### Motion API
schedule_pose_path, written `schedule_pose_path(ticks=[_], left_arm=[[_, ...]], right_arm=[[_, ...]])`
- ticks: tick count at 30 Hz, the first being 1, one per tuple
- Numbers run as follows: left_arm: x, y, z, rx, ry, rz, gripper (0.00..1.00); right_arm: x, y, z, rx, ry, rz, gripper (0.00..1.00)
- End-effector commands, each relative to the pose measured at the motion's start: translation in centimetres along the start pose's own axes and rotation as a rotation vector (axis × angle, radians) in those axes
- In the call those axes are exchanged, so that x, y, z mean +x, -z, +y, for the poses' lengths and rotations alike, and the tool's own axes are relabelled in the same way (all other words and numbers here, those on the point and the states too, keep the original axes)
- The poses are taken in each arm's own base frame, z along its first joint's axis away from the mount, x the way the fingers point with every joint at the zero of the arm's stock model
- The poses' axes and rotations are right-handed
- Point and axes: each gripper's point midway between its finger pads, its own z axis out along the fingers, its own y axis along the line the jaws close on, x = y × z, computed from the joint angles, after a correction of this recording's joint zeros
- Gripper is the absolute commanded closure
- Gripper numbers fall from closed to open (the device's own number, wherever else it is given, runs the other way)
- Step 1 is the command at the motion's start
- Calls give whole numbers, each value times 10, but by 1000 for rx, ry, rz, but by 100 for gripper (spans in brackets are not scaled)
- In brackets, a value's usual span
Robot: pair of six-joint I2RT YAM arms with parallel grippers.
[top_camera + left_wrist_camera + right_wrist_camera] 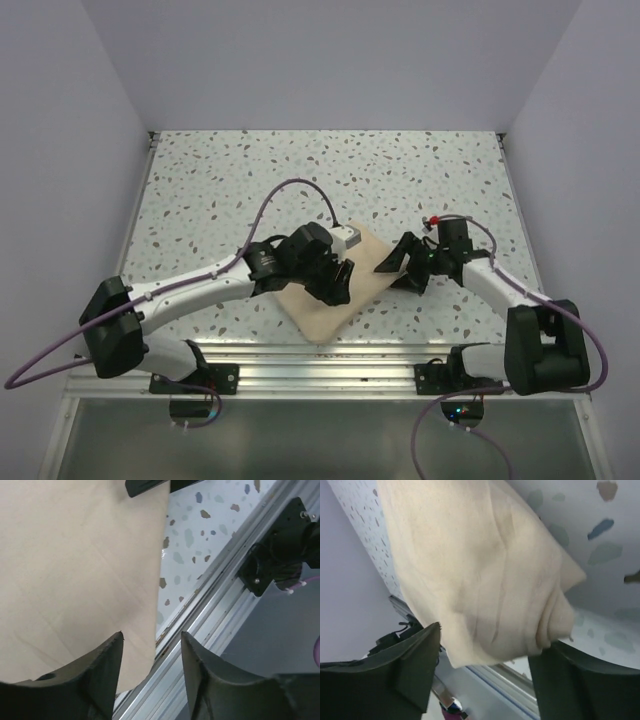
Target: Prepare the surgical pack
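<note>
Wrap sheet of the surgical pack lies folded into a tan bundle near the front of the speckled table; from above, the left gripper sits over its middle, probably to pin the folds, and the right gripper is at its right edge. From the left wrist, the fingers stand apart with nothing between them, over the sheet's near corner beside the rail. From the right wrist, the jaws gape wide around a puckered folded corner without clamping it, apparently lined up to take that flap.
</note>
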Motion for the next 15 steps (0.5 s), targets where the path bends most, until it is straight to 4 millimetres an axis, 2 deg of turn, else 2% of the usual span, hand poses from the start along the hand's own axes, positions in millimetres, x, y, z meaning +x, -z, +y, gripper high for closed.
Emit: schedule_pose_path(ticks=[1, 2, 3, 5, 6, 8, 9, 11, 12, 13, 14, 15], left_arm=[[-8, -11, -35, 196, -34, -1, 49], [-5, -13, -43, 244, -37, 17, 54], [-6, -17, -46, 271, -43, 13, 56], [-1, -26, -49, 300, -47, 37, 62], [-1, -28, -55, 333, -56, 36, 63], [7, -38, -54, 336, -49, 68, 64], [12, -47, -53, 341, -42, 83, 64], [24, -57, -46, 330, -23, 116, 64], [35, -65, -40, 319, -5, 144, 65], [39, -68, -38, 316, 0, 153, 65], [44, -71, -35, 304, 12, 162, 65], [56, -75, -28, 283, 33, 193, 66]], right_arm=[[11, 26, 7, 56, 19, 27, 24], [12, 32, 8, 74, 30, 25, 21], [21, 39, -1, 140, 1, 57, 16], [17, 50, 7, 154, 44, 56, 16], [18, 55, 10, 158, 47, 59, 17], [6, 62, 28, 131, 85, 20, 20], [-4, 65, 40, 107, 111, -1, 25], [-10, 63, 53, 66, 131, 7, 31], [-16, 53, 54, 48, 130, 31, 39], [-14, 48, 60, 6, 131, 69, 41], [-17, 42, 59, 0, 131, 84, 52], [-22, 34, 56, -7, 136, 76, 58]])
